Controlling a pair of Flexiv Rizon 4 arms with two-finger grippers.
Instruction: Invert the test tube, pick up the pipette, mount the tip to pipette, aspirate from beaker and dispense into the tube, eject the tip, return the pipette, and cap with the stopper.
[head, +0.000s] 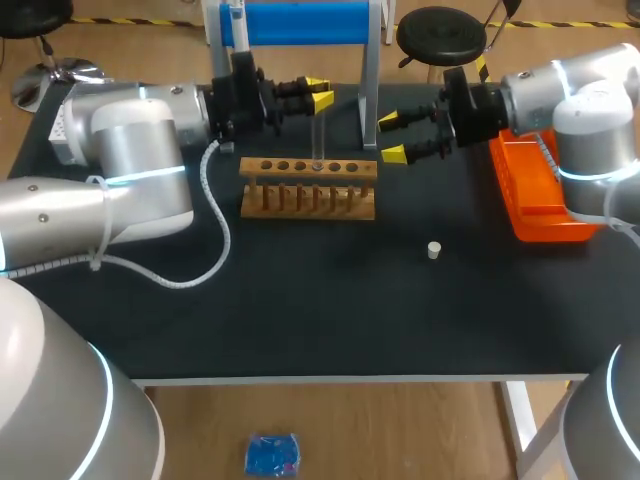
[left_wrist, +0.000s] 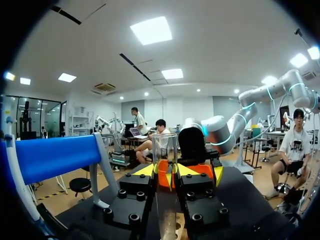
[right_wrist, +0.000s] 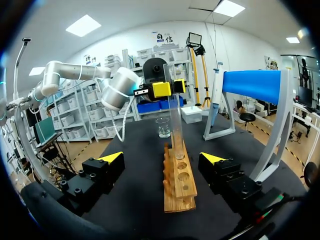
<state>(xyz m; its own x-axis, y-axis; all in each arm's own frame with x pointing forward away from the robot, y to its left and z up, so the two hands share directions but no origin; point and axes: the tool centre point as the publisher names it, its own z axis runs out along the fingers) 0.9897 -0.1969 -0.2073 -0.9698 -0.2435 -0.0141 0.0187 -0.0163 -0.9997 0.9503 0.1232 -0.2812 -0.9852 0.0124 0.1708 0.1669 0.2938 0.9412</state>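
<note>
A clear test tube (head: 318, 135) is held upright with its lower end just above a hole of the wooden rack (head: 308, 188). My left gripper (head: 320, 97) is shut on the tube's upper part; in the left wrist view the tube (left_wrist: 165, 152) sits between the yellow tips. My right gripper (head: 393, 137) is open just right of the rack, nothing between its fingers. From the right wrist view the tube (right_wrist: 175, 115) and rack (right_wrist: 178, 175) lie straight ahead, with the beaker (right_wrist: 162, 127) behind them. The pipette (right_wrist: 214, 97) hangs on the blue stand (right_wrist: 255, 85). A small white stopper (head: 434, 250) lies right of the middle of the table.
An orange bin sits at the table's right edge under my right arm. The blue stand (head: 300, 25) rises at the back behind the rack. A white cable (head: 215, 215) loops over the table's left part.
</note>
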